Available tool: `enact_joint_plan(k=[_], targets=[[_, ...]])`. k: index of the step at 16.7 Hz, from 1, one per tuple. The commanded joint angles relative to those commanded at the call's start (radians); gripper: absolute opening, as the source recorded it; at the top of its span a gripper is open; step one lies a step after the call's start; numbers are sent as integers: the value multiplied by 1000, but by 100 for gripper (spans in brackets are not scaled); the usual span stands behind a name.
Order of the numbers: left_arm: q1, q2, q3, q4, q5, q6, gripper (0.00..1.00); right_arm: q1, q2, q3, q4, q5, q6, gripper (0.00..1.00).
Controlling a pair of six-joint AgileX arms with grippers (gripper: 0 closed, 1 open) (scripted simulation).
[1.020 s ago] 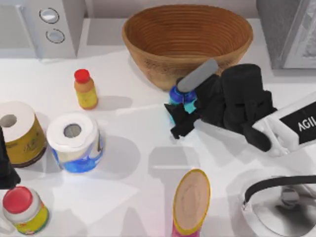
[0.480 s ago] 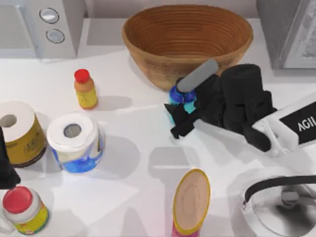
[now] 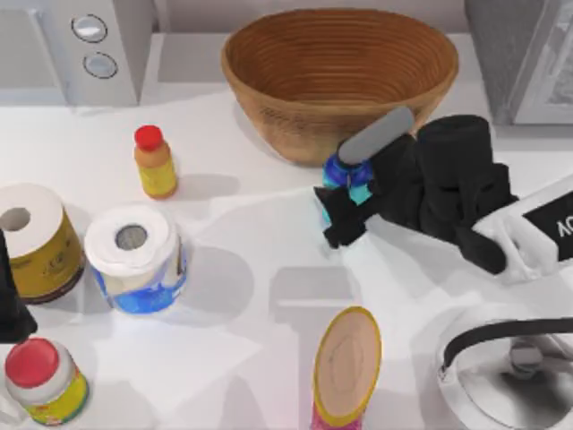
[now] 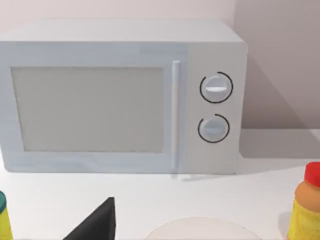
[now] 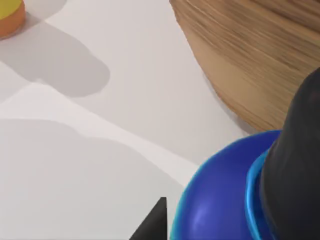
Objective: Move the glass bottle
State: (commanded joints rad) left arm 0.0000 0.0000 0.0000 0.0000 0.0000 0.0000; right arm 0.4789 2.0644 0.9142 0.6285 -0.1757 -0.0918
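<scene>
1. While gripping the glass bottle (image 3: 345, 176), the right end effector (image 3: 343, 215) is sitting closed around it, just in front of the wicker bowl (image 3: 340, 76).
2. The bottle is sitting between the fingers (image 3: 347, 227), cap tilted up and to the right, blue shoulder (image 5: 225, 195) filling the right wrist view close up.
3. The orange bottle (image 3: 155, 161) is standing well left of that end effector; the kettle (image 3: 510, 367) is sitting below and right of it.
4. The left end effector (image 3: 11, 305) is idling at the table's (image 3: 260, 269) left edge, beside the paper rolls (image 3: 134, 260); cannot tell how open it is.
</scene>
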Motion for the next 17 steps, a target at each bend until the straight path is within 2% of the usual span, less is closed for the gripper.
enact_joint_plan(k=[5, 11, 14, 17], targets=[[0, 0, 0, 0, 0, 0, 100, -191, -194, -192, -29, 33, 30, 0], [0, 0, 0, 0, 0, 0, 100, -507, -520, -412, -34, 71, 73, 0], [0, 0, 0, 0, 0, 0, 100, -578, -586, -483, -55, 102, 107, 0], [0, 0, 0, 0, 0, 0, 100, -583, -590, -488, -59, 107, 111, 0]])
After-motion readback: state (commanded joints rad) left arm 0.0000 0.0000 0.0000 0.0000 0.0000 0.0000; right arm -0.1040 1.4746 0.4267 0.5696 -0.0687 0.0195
